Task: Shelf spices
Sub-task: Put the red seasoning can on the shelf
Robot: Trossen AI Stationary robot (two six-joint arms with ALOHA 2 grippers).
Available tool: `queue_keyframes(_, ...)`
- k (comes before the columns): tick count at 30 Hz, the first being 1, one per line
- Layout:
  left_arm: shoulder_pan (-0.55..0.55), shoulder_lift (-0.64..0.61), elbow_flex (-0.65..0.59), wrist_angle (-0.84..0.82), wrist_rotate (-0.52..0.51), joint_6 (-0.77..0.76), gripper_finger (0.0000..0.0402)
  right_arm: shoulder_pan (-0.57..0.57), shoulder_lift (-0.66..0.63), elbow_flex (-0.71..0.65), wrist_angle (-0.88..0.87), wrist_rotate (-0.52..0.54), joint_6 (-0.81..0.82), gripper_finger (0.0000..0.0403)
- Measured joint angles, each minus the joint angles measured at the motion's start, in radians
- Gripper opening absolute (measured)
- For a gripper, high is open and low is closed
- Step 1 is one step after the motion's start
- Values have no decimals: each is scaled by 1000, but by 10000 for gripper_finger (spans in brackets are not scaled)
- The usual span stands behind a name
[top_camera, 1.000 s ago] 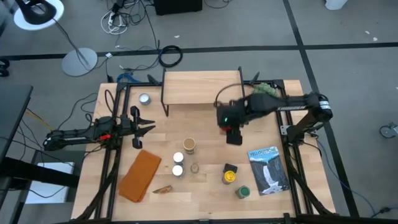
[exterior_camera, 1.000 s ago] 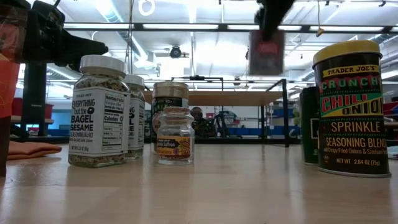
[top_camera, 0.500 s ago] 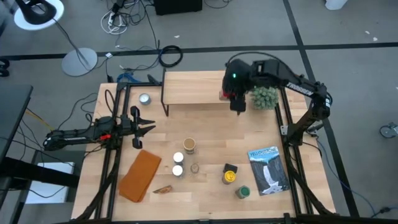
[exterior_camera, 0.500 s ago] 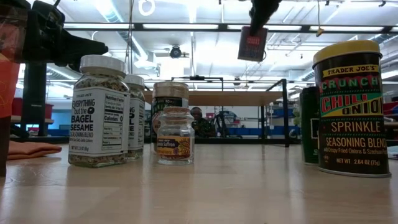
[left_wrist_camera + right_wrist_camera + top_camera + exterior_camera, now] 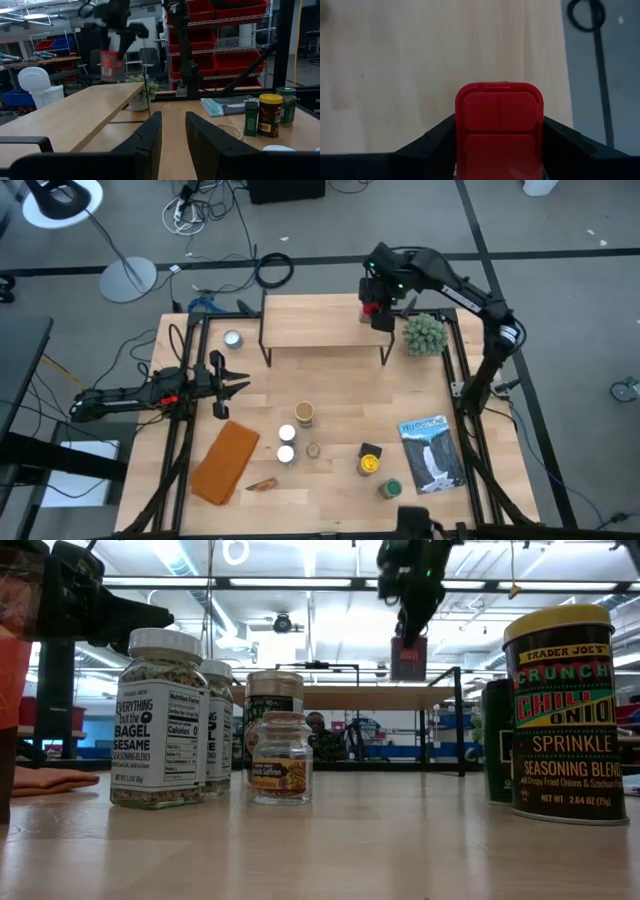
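Since a second ago, the right arm has swung from the middle of the table up and back, carrying a red-topped spice tin (image 5: pixel 371 309) to a spot above the right end of the shelf (image 5: pixel 310 322). The right gripper (image 5: pixel 374 307) pinches the tin between its two dark fingers (image 5: pixel 427 141); in the right wrist view the red lid sits squarely between them, with the shelf's pale wooden top filling the background beneath. From the low view the tin (image 5: pixel 408 658) hangs a little above the shelf top, not touching it. A spiky green plant ball (image 5: pixel 423 334) sits just beside the shelf's right end.

On the left side of the table, the left arm is held level well above it and stretched out. The left gripper (image 5: pixel 232 385) holds nothing, and its fingers stand slightly apart with a narrow gap between them.

Seven other spices stand on the table in front of the shelf. A tan-topped jar (image 5: pixel 304 414) stands near the centre, with two white-lidded jars (image 5: pixel 286 443) just in front of it and a small clear jar (image 5: pixel 313 450) beside them. Further right are a black-topped, dark green tin (image 5: pixel 370 451), a yellow-topped tin (image 5: pixel 369 466) and a green-topped jar (image 5: pixel 390 488).

An orange cloth (image 5: pixel 226 462) lies at front left, a blue booklet (image 5: pixel 431 452) at front right, and a flat round silver tin (image 5: pixel 233 338) left of the shelf.
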Motion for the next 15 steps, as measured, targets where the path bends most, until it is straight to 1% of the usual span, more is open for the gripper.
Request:
queue_keyframes(5,0,0,0,8,0,0,92,-38,64,1,24,-3,-57,234)
queue_keyframes(12,0,0,0,8,0,0,92,-72,76,2,77,11,-114,235)
queue_keyframes(15,0,0,0,7,0,0,92,-82,79,18,70,12,-118,239)
